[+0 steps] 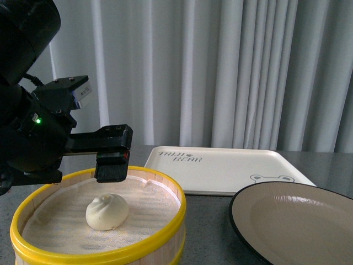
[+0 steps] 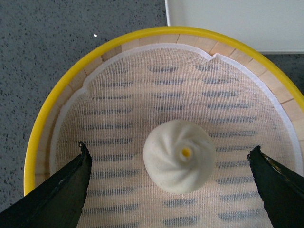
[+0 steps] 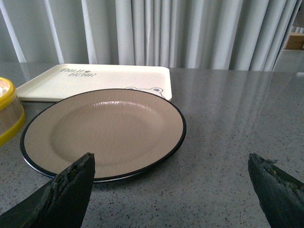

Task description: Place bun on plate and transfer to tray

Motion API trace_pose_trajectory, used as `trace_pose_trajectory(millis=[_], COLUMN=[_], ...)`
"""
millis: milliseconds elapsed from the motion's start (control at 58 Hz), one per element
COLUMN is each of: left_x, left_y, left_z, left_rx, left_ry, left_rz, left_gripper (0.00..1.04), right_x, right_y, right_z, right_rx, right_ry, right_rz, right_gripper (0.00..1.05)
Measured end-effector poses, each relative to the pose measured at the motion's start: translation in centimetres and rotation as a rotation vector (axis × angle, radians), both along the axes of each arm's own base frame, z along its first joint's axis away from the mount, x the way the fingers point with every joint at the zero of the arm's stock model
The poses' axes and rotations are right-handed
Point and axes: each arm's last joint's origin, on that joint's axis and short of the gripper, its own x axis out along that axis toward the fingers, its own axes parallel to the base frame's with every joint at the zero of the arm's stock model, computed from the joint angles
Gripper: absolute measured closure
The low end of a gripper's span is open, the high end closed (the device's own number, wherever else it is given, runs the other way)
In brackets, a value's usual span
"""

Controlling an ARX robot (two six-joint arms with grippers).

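Grey countertop (image 1: 207, 226), bun (image 1: 107, 212) in steamer basket (image 1: 99, 255) beneath wide left jaws.

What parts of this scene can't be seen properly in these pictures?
- Plate: the front view's bottom and right edges cut it off; in the right wrist view a claw finger covers part of its near rim.
- Tray: in the front view the plate hides part of its near edge.
- Steamer basket: the front view's bottom edge cuts off its base.
- Right claw: outside the front view.
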Motion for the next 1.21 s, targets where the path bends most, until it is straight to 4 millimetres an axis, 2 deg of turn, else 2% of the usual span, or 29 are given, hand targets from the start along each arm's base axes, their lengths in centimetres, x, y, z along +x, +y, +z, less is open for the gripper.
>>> trace_pose_trajectory(millis=[121,414,845,1172,1207], left_x=[0.5,0.8,0.5,0.4,0.4], left_y=[-0.3,-0.6,-1.7,-2.1,-2.1], left_z=[-0.2,-1.1,-3.1,-3.4,-3.4], left_rx=[0.066,0.135,0.165,0.161,0.161], left_ry=[-0.05,-0.05,0.021,0.022,0.021], left_rz=[-0.009,-0.057,-0.101,-0.107,-0.107], left_gripper=[0.07,0.07,0.07,0.07,0.1], right_x=[0.0,0.0,0.0,0.0,0.0], right_y=[0.0,0.0,0.0,0.0,0.0], right_z=[0.0,0.0,0.0,0.0,0.0], right_rx=[0.0,0.0,0.0,0.0,0.0], right_ry=[0.0,0.0,0.0,0.0,0.0], right_rz=[0.0,0.0,0.0,0.0,0.0], right_gripper=[0.09,0.09,0.09,0.09,0.09])
